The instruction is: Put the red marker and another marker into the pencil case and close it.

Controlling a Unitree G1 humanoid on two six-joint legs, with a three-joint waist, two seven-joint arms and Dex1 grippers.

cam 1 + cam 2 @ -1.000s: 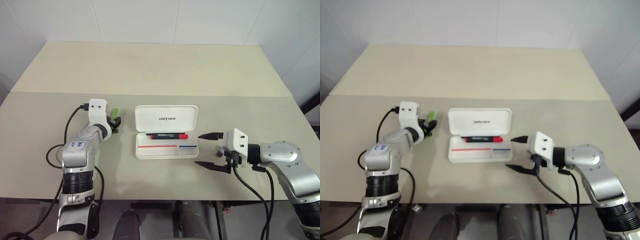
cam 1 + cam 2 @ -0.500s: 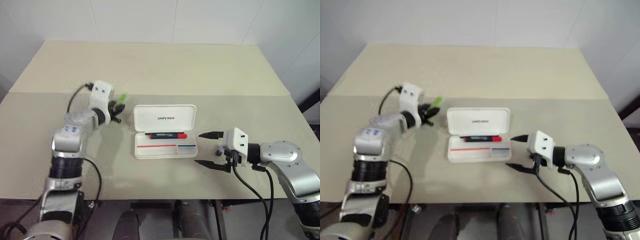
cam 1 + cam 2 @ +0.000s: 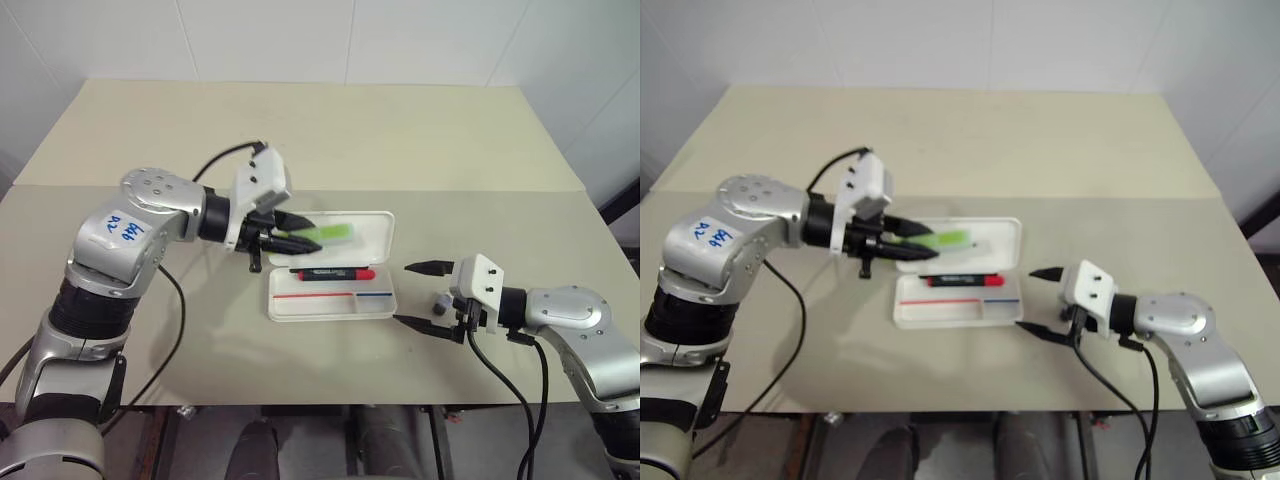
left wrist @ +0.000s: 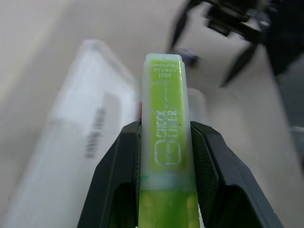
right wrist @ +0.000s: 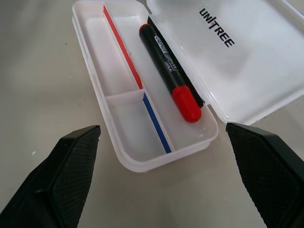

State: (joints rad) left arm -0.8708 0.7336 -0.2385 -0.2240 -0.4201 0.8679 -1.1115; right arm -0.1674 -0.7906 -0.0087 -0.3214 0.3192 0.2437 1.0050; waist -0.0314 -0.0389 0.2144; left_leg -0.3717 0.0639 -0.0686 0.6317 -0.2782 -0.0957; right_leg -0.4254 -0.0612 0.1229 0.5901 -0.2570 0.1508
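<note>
Fingers of the left gripper [image 3: 283,232] clamp the light-green marker [image 3: 325,235] by its sides, holding it above the raised lid of the open pencil case [image 3: 331,297]. Inside the case's tray lies the red marker [image 3: 335,272], along the hinge side. To the case's right, the right gripper [image 3: 424,296] hangs with its fingers spread wide, holding nothing.

Two markers: one red marker [image 3: 335,272] and one light-green highlighter [image 3: 325,235] (the shorter). One open pencil case [image 3: 300,303].
</note>
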